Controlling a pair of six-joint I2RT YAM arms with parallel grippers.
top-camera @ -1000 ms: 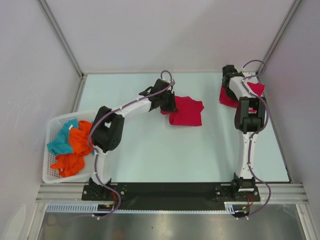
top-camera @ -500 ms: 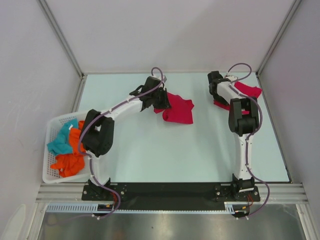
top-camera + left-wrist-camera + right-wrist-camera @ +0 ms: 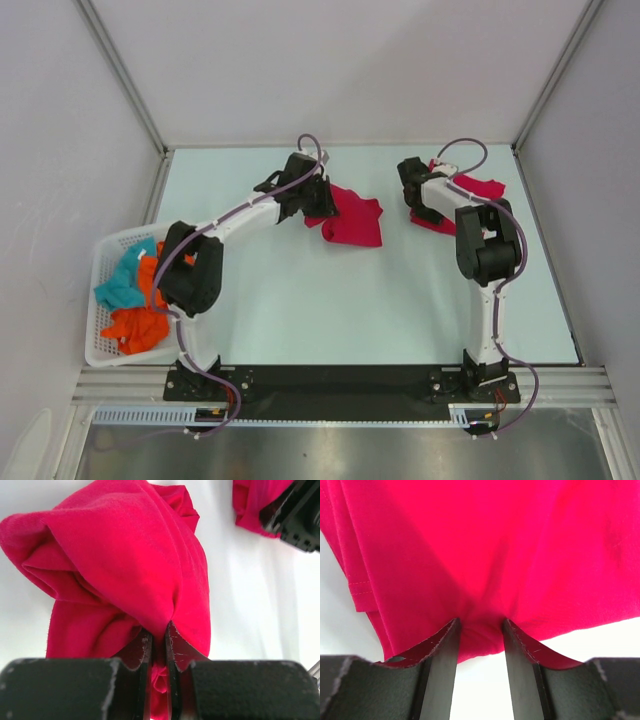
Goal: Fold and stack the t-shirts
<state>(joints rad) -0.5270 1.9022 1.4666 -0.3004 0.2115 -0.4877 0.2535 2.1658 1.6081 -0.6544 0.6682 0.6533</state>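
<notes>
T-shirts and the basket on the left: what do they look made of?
The middle t-shirt and the right t-shirt: soft matte knit, likely cotton jersey; fine texture, stitched hem, limp folds. The basket: white, probably rigid plastic, judging by its lattice walls.

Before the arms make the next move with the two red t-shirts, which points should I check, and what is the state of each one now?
1. Left gripper closed on the left t-shirt: ok.
2. Right gripper grips the right t-shirt: ok.
3. The two t-shirts lie apart on the table: ok.
4. Left t-shirt flat enough to fold: not ok, it is bunched.
5. Right t-shirt neatly folded: cannot tell, the right arm hides part of it.
</notes>
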